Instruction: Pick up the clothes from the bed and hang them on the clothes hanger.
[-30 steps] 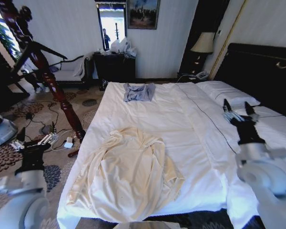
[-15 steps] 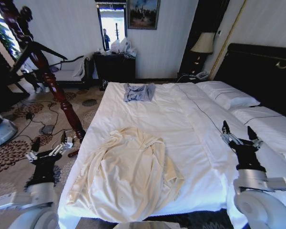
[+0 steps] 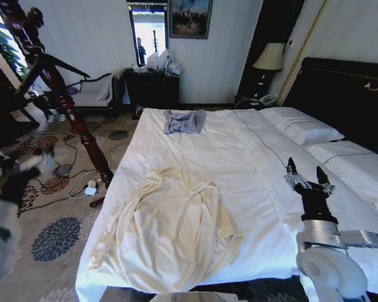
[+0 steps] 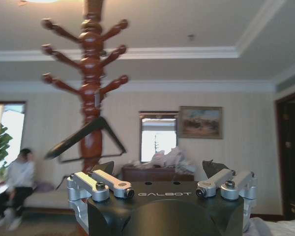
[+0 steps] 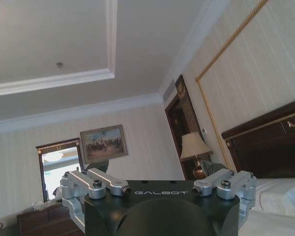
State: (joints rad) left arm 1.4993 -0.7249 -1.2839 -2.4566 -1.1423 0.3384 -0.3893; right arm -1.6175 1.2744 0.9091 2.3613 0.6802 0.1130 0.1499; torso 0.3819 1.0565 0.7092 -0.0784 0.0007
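Observation:
The clothes (image 3: 170,233), a large cream long-sleeved garment, lie spread on the near left part of the bed (image 3: 239,157). The clothes hanger (image 3: 63,94), a dark red-brown turned-wood stand, rises from the carpet left of the bed; its pole and arms also fill the left wrist view (image 4: 91,98). My right gripper (image 3: 302,175) stands open over the bed's right side, fingers up, well right of the clothes. My left gripper (image 3: 19,167) is at the far left over the carpet, blurred, and its wrist view shows it open (image 4: 157,169) and holding nothing.
A small grey-blue garment (image 3: 183,121) lies at the bed's far end. White pillows (image 3: 302,129) and a dark headboard (image 3: 346,94) are on the right. Cables and a power strip (image 3: 88,187) lie by the stand's foot. A dark cabinet (image 3: 152,87) stands against the back wall.
My left arm has swung out to the far left and blurs with motion. My right gripper has dropped lower and shifted slightly left. The clothes have not moved.

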